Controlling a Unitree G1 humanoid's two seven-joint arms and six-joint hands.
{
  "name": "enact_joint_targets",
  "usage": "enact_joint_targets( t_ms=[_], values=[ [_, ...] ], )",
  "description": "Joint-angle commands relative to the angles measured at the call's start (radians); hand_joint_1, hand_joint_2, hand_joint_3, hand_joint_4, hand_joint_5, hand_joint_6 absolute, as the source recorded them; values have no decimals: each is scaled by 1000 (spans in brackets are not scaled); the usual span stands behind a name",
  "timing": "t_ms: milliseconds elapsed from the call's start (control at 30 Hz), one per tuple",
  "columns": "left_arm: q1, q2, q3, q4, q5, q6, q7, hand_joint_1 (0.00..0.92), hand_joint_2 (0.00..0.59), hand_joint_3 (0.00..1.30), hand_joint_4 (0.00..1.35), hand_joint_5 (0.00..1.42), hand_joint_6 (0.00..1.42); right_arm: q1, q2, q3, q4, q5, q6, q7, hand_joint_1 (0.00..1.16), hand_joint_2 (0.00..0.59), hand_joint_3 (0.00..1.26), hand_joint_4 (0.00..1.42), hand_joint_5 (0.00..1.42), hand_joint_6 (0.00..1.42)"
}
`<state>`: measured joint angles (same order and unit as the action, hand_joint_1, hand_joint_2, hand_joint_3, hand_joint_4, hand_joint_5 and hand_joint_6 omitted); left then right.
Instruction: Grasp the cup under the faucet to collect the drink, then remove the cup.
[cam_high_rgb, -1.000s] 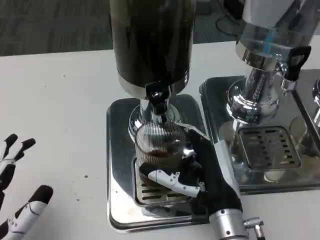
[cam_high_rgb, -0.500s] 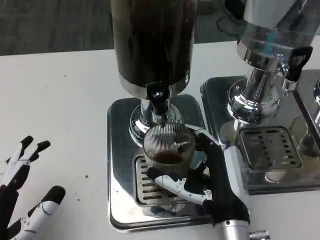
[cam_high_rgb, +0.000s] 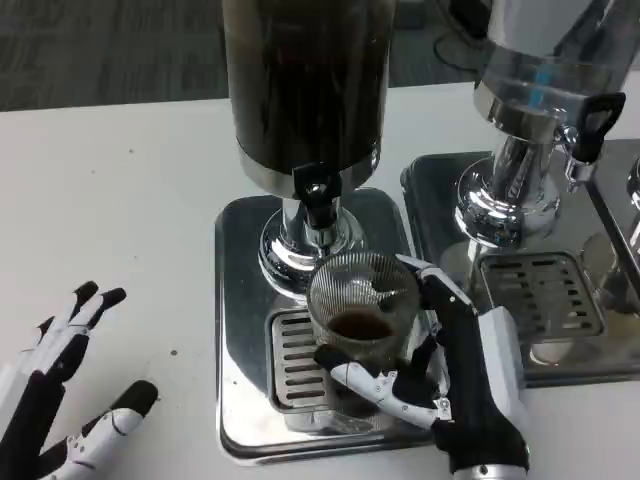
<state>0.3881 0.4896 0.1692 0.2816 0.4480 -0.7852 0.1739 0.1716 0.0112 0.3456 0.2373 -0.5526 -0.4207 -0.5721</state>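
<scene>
Ribbed clear cup (cam_high_rgb: 362, 310) held by the right hand (cam_high_rgb: 440, 375), thumb (cam_high_rgb: 385, 382) wrapped round its near side and fingers up against its right wall; a shallow pool of dark drink visible at the bottom. Lifted or tilted slightly toward the near right, cup base hidden behind the hand, so contact with the slotted drip grate (cam_high_rgb: 290, 360) impossible to judge. Sitting just near and right of the black-handled faucet (cam_high_rgb: 318, 200), rim close below it rather than squarely under. Faucet mounted at the foot of a dark-filled dispenser (cam_high_rgb: 305, 80), its top cut off by the far edge of the frame, standing on a shiny steel tray (cam_high_rgb: 240, 290) on the white bench (cam_high_rgb: 120, 190). To the right, a second dispenser (cam_high_rgb: 540, 70) with a clear body, also cropped at the top, its own black tap (cam_high_rgb: 590, 120) and a chrome base above a second steel tray (cam_high_rgb: 430, 190) with a grate (cam_high_rgb: 540, 295); right edge of that tray cut off. Reflections on the chrome hard to read. Left hand (cam_high_rgb: 60, 385) at the near left, over the bench, fingers spread apart and holding nothing, its wrist cropped by the frame. Right forearm cut off at the near edge.
</scene>
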Motion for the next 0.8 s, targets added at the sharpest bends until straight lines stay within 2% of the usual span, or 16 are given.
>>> enact_joint_targets(
  t_ms=[33, 200, 367, 400, 633, 800],
  values=[
    [6, 24, -19, -22, 31, 10, -7, 0, 194, 106, 0, 99, 11, 57, -18, -10, -107, 22, -46, 23, 927, 169, 587, 604, 768, 1197],
    [26, 41, -17, -32, 29, -2, -8, 0, 195, 103, 0, 97, 10, 120, -30, 1, -193, -6, -36, 45, 927, 163, 600, 619, 783, 1219],
    [36, 56, -26, -46, 34, 0, -13, 0, 194, 98, 0, 96, 9, 152, -32, 5, -232, -30, -31, 58, 927, 162, 603, 627, 794, 1224],
    [37, 58, -28, -48, 34, 1, -13, 0, 194, 98, 0, 96, 9, 160, -30, 7, -238, -16, -34, 69, 927, 162, 603, 627, 796, 1224],
    [42, 63, -44, -72, 51, 9, -13, 0, 194, 97, 0, 95, 9, 205, -64, 13, -305, -24, -28, 122, 927, 162, 603, 628, 801, 1226],
    [44, 52, -62, -100, 66, 30, -13, 0, 194, 86, 0, 75, 0, 249, -97, 3, -363, 6, -39, 172, 927, 162, 603, 628, 801, 1226]
  ],
)
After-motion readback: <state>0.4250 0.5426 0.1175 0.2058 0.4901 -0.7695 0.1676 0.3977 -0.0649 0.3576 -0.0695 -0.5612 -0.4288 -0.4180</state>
